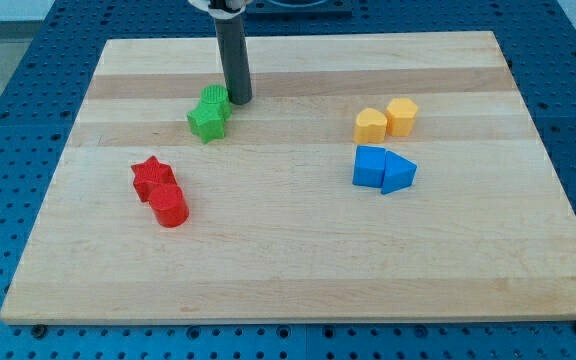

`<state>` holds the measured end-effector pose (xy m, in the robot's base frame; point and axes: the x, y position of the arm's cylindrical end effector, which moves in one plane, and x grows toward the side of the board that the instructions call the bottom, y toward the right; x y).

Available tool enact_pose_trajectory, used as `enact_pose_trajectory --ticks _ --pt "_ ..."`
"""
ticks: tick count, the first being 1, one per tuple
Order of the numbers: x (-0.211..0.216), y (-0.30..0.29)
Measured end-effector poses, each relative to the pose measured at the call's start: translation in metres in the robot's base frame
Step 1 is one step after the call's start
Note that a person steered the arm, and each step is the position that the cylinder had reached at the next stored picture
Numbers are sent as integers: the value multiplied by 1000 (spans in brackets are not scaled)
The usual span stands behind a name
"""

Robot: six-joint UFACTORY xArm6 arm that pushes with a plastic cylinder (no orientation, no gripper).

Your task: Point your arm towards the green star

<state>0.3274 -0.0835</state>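
The green star [206,121] lies left of centre in the upper part of the wooden board [298,260]. A second green block [214,98] sits right behind it, touching it. My tip [239,101] comes down from the view's top and rests just right of these green blocks, close beside the rear one and a little up and right of the star.
A red star [149,176] and a red cylinder [169,205] touch each other at the left. Two yellow blocks [371,125] [402,116] sit at the right, with a blue block [369,166] and a blue triangular block [399,173] just below them.
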Motion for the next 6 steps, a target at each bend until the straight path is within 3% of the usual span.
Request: enact_pose_trajectory --ticks 4,6 --pt "23 23" --pt "62 17"
